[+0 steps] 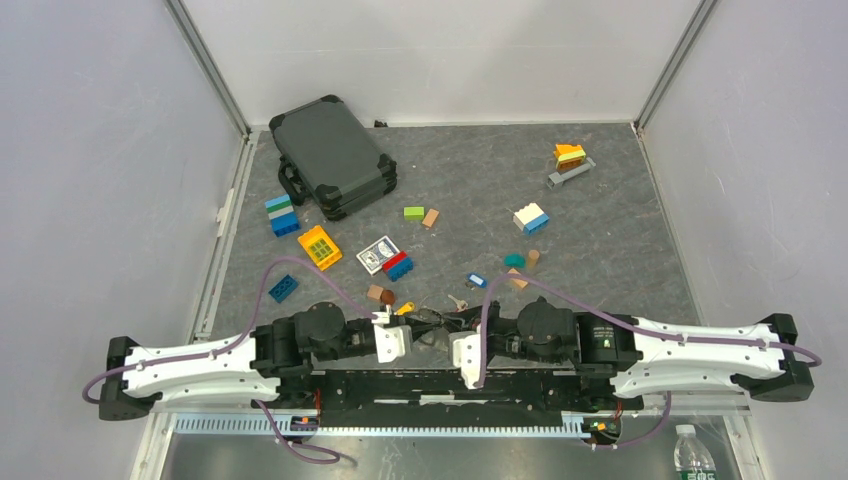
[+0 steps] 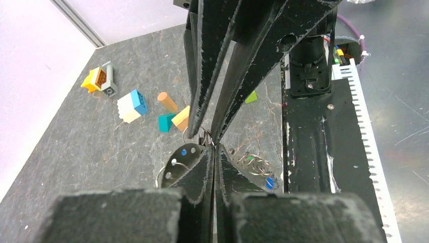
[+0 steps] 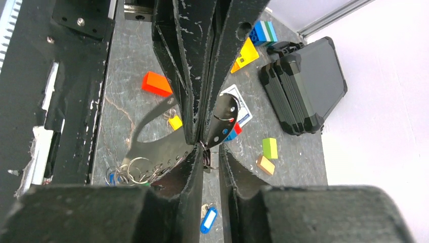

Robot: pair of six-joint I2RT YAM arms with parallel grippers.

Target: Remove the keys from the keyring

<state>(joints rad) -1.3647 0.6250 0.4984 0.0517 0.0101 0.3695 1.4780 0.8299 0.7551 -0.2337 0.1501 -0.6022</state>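
The left gripper point(image 2: 213, 148) is seen pressed fully together, its fingertips set against the thin grey metal wire keyring point(image 2: 202, 135); whether the wire is pinched cannot be told. The right gripper point(image 3: 208, 150) is met tip to tip, its jaws held narrowly apart about the same loops. A silver oval metal plate with coloured dots point(image 3: 223, 119) is seen just beside the tips. A cluster of small silver wire rings point(image 2: 253, 163) hangs above the grey stone-patterned table point(image 1: 600, 220) just beside the grippers, and tiny silver keys with coloured plastic heads point(image 2: 269, 183) are gathered there, one blue. Coloured plastic building blocks point(image 1: 283, 215) and a dark hard carrying case point(image 1: 335, 155) are found well beyond.
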